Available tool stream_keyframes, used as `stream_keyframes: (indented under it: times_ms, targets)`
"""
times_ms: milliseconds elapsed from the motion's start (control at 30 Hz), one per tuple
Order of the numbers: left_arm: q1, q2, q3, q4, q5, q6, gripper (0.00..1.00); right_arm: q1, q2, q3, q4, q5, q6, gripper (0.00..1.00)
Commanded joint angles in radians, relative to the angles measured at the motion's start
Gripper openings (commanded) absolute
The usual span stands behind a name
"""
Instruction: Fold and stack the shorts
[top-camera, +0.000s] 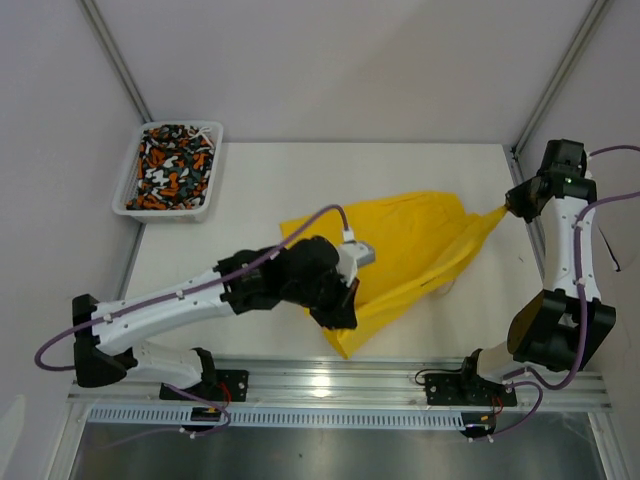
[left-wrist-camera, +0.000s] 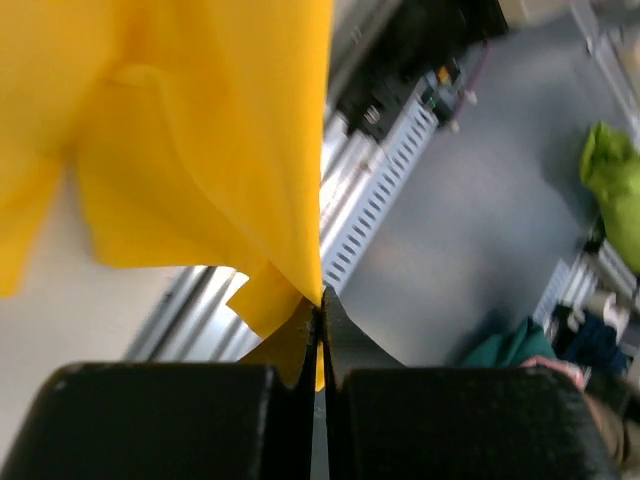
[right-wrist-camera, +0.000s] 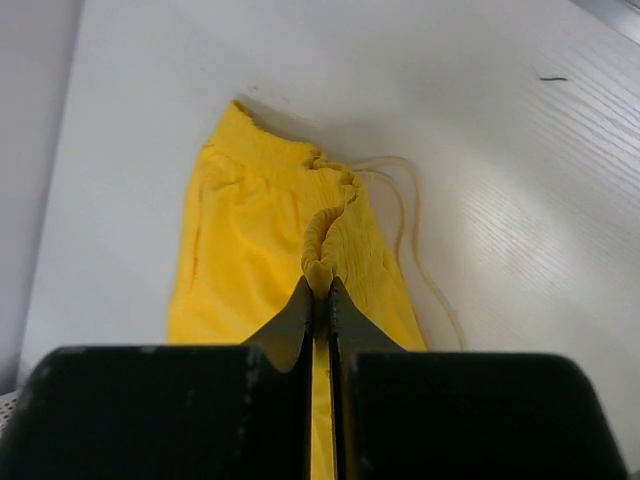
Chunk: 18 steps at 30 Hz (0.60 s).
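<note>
The yellow shorts (top-camera: 420, 250) hang stretched between my two grippers above the table. My left gripper (top-camera: 338, 315) is shut on a hem corner of the yellow shorts (left-wrist-camera: 200, 150) near the front edge; in the left wrist view the jaws (left-wrist-camera: 320, 310) pinch the fabric. My right gripper (top-camera: 510, 208) is shut on the gathered waistband at the right; in the right wrist view (right-wrist-camera: 320, 290) the shorts (right-wrist-camera: 250, 260) and the pale drawstring (right-wrist-camera: 410, 230) trail away from it. The patterned shorts (top-camera: 172, 166) lie in the white basket (top-camera: 215, 180) at the far left.
The table (top-camera: 300, 170) is white, with a metal rail (top-camera: 330, 385) along its near edge. Frame posts rise at the back left and at the right (top-camera: 520, 150). The left arm (top-camera: 190, 300) reaches across the front left of the table.
</note>
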Motion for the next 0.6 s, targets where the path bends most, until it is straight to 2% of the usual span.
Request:
stream_keyframes:
  times_ms: [0, 133, 233, 567]
  targets:
    - [0.139, -0.069, 0.092, -0.129, 0.053, 0.078, 0.00, -0.009, 0.003, 0.068, 0.071, -0.025, 0.067, 0.00]
    - [0.350, -0.053, 0.159, -0.223, 0.069, 0.156, 0.00, -0.009, -0.009, 0.038, 0.143, -0.059, 0.144, 0.00]
    - [0.464, -0.023, 0.208, -0.264, 0.058, 0.203, 0.00, 0.000, 0.000, 0.001, 0.218, -0.100, 0.202, 0.00]
    - [0.645, 0.130, 0.299, -0.237, 0.034, 0.256, 0.00, 0.062, 0.152, 0.031, 0.378, -0.131, 0.302, 0.00]
